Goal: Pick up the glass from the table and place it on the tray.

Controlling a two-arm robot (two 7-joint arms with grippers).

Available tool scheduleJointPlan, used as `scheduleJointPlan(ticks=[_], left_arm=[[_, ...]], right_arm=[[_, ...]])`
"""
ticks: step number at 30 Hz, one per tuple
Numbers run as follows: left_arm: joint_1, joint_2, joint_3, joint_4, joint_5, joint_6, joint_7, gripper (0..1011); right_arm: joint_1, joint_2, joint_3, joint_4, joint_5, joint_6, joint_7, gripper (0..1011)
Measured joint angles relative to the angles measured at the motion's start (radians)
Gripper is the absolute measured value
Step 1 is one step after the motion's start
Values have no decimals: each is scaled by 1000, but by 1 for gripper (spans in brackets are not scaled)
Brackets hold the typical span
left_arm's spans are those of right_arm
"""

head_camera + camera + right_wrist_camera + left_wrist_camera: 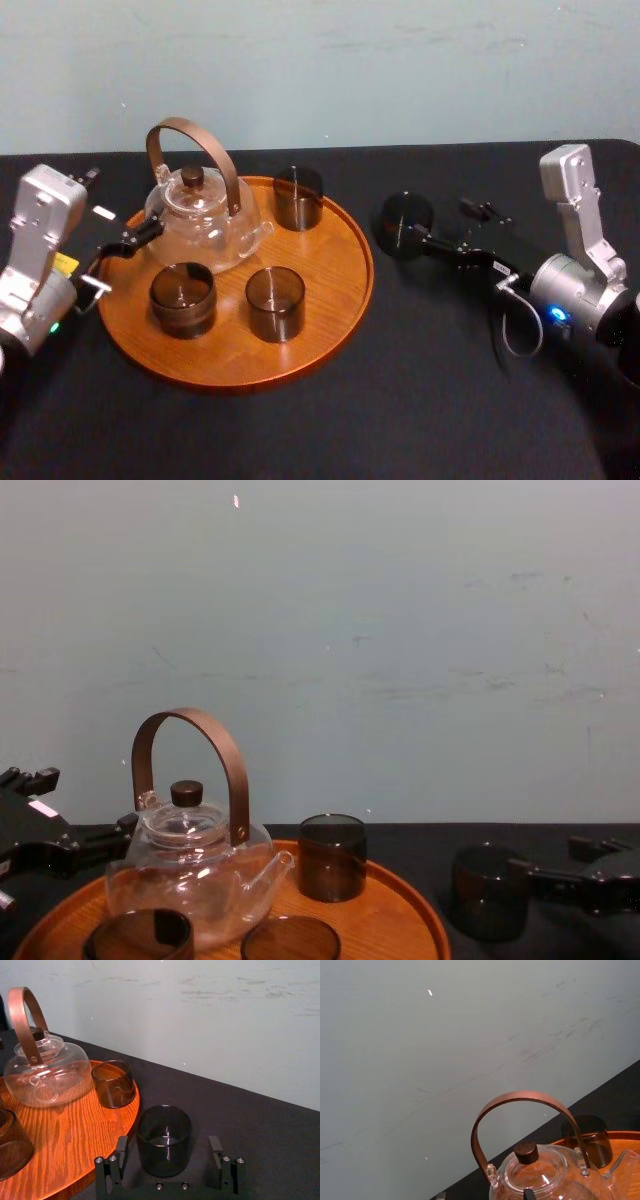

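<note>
Closest in on the left, the left gripper (125, 255) hangs over the tray's left rim beside the glass teapot (205, 215), its fingers spread with nothing between them; it looks idle. Rightward, the tray (325, 255) sits on the black counter (400, 400) and carries the teapot and three dark tumblers: a front-left tumbler (182, 298), a front-middle tumbler (275, 302) and a back tumbler (298, 197). Just past the tray's right rim, the glass (405, 222) stands upright on the counter, near the rim but apart from it. The right gripper (167, 1152) is still short of the glass with its fingers (216, 1152). They are spread, and only the near tip reaches the glass's right edge.

By my reading the step in hand is the reach: still under way, pinch not yet taken. Next the fingers need to move further left around the glass, then close squarely on it. It then wants lifting clear of the low rim and carrying left to bare wood on the tray's right part, away from the back tumbler and the teapot's spout.
</note>
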Motion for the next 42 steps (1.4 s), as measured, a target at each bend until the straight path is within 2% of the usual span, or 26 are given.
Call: scheduleJointPlan(ticks=[8,27,42], left_arm=[[0,0,0,0,0,0,0,1001],[0,0,0,0,0,0,0,1001],[0,0,0,0,0,0,0,1001]], right_arm=[[23,-10,-11,19,-18,6,1,1003],[107,-58,-33,145,-53,-3,18,1002],[146,-85,-50,205,-71,-14,35,1003]])
